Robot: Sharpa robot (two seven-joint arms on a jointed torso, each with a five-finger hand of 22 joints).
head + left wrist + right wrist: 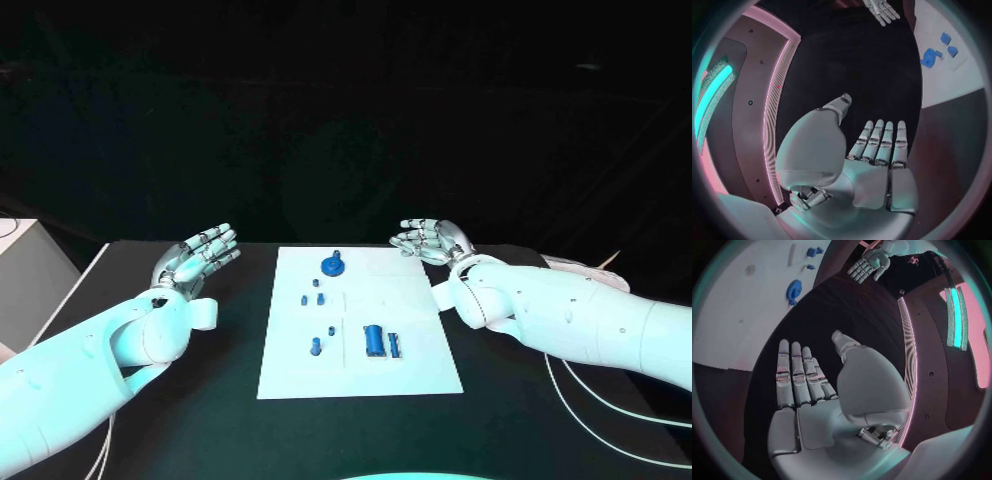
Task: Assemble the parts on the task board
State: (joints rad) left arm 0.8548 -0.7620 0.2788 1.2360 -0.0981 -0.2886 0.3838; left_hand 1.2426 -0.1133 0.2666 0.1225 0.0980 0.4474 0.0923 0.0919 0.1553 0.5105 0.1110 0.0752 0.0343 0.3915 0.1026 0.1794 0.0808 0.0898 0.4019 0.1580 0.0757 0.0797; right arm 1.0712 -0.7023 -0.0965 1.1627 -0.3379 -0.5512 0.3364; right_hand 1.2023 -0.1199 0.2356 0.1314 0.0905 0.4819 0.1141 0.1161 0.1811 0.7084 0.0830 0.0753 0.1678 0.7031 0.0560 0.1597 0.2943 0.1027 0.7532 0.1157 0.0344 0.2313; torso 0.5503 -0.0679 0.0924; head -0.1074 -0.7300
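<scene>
blue parts (374, 339) lie on white task board (418, 375).

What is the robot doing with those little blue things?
Right now it holds nothing. Its left hand and right hand hover open, one on each side of the white task board. On the board lie small blue parts: a gear-like piece at the far end, a bigger block nearer the robot, and tiny pieces between. Whether any are fitted in place, I cannot tell.
</scene>
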